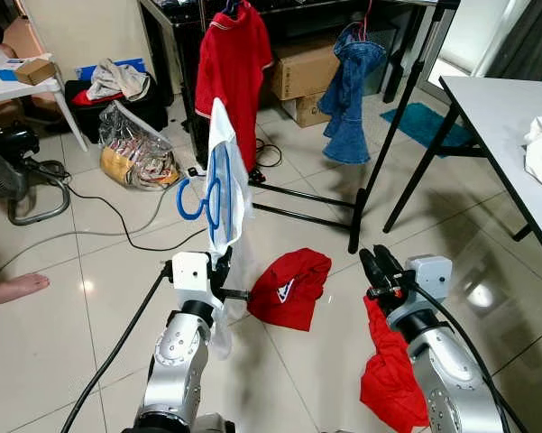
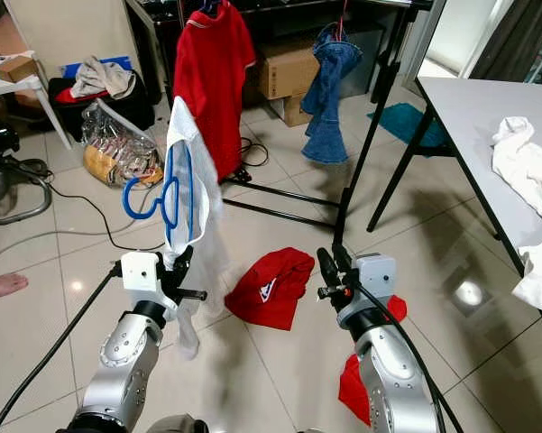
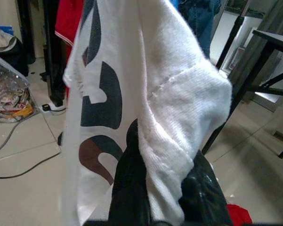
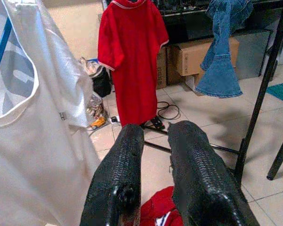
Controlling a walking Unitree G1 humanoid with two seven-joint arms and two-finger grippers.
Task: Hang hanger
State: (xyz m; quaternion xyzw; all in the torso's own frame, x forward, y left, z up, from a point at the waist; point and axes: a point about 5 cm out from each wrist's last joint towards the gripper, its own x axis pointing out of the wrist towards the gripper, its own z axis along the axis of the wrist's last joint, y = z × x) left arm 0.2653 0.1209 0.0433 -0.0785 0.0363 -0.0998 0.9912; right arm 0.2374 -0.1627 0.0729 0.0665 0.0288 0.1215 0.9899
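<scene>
Left gripper is up in front of the robot, fingers pinched on the white shirt, which rides on a blue hanger. The hanger's hook curls out toward the robot's left, free in the air and well short of the black clothes rack. From the head, the shirt reads as a tall narrow strip with the blue hanger showing through the neck opening. The left wrist view gets right in close: white knit fabric bunched between the black fingers, with dark printed lettering on the cloth that the head views barely catch.

Right gripper sits low on the robot's right, fingers nearly together with a slim gap and nothing between them. Its wrist camera looks out between those fingers at a red shirt hanging on the rack, a pair of jeans hanging farther along, and cardboard boxes behind.

On the tile floor, a red garment lies between the two arms, and another red cloth lies under the right arm. A grey table with white laundry stands at the robot's right. A bare foot shows at the left edge, near a fan.
</scene>
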